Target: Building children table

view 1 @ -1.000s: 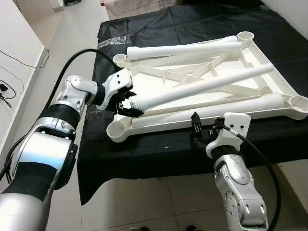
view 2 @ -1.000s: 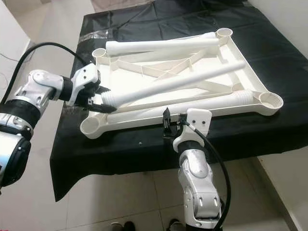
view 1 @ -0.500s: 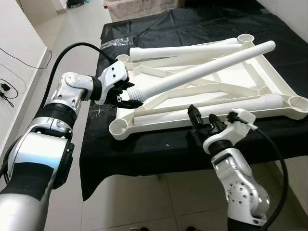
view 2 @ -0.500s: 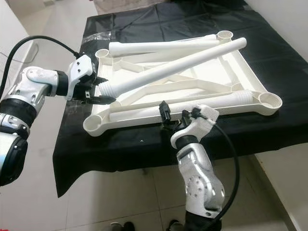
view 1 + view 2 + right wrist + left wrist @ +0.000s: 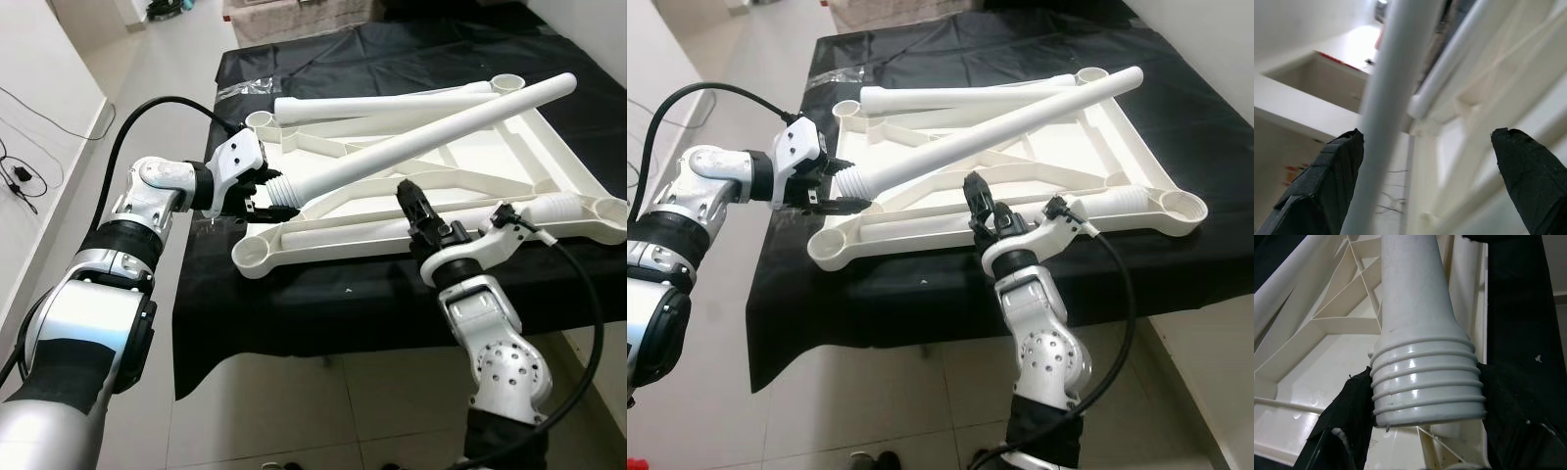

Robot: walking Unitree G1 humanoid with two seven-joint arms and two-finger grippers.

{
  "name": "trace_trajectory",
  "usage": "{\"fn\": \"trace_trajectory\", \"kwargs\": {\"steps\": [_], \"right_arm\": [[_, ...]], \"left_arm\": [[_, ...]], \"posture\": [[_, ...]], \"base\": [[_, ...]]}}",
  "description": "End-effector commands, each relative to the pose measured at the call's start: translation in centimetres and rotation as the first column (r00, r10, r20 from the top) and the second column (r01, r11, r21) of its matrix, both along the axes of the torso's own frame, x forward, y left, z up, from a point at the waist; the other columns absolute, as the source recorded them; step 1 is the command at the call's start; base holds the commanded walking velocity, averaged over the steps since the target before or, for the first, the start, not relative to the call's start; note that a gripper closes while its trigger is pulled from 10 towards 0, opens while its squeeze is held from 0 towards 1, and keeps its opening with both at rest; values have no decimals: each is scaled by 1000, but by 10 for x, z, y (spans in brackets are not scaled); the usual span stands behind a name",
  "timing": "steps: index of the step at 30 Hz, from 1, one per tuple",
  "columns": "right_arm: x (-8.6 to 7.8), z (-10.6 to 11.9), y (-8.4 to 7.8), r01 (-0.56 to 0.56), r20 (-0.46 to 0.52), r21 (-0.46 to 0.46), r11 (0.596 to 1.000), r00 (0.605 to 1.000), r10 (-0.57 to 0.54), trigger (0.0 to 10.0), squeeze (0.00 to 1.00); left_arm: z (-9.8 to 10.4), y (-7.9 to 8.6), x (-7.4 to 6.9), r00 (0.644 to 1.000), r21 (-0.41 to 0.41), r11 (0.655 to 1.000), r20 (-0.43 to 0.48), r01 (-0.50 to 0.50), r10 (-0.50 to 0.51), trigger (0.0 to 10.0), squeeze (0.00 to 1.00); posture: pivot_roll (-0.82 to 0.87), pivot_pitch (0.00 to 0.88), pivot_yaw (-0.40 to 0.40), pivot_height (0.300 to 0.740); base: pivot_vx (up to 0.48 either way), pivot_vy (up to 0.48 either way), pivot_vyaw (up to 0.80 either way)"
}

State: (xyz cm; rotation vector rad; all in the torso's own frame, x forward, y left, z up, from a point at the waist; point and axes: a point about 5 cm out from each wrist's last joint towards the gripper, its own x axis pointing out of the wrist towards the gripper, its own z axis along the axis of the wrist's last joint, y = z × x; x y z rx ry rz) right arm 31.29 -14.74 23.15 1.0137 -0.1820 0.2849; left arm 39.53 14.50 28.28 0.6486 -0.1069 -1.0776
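A white children's tabletop (image 5: 323, 235) lies upside down on a black-covered table. My left gripper (image 5: 263, 196) is shut on the ribbed, threaded end (image 5: 1427, 391) of a long white leg (image 5: 431, 137). The leg slants up across the tabletop, with its far end raised at the back right. My right gripper (image 5: 413, 204) is open over the tabletop's front rail, its fingers (image 5: 1327, 166) pointing level and forward just below the raised leg (image 5: 1386, 122). A second leg (image 5: 382, 101) rests along the back rail. A third leg (image 5: 554, 207) lies along the front rail, its threaded end to the right.
The black cloth (image 5: 323, 304) hangs over the table's front edge, close to my body. A clear plastic bag (image 5: 245, 86) lies at the back left corner. Light tiled floor (image 5: 147, 88) runs along the left, with cables (image 5: 20, 176) by the wall.
My left gripper has swung the leg so that its far end rose off the tabletop toward the back right. My right gripper came up from the front edge and turned its fingers level under the leg.
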Motion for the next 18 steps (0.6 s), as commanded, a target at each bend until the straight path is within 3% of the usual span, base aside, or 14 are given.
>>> {"fn": "trace_trajectory", "kwargs": {"steps": [1,18], "right_arm": [[3,20,32,-120,67,133,984,991,112,10000,0],[11,20,48,-200,68,187,962,979,190,10000,0]], "left_arm": [[-5,1,-1,1000,-16,1000,3,7,-7,10000,0],[-12,-24,-8,992,-43,991,14,129,-128,10000,0]], "posture": [[84,168,73,740],[83,152,61,740]], "base": [[0,0,0],[0,0,0]]}}
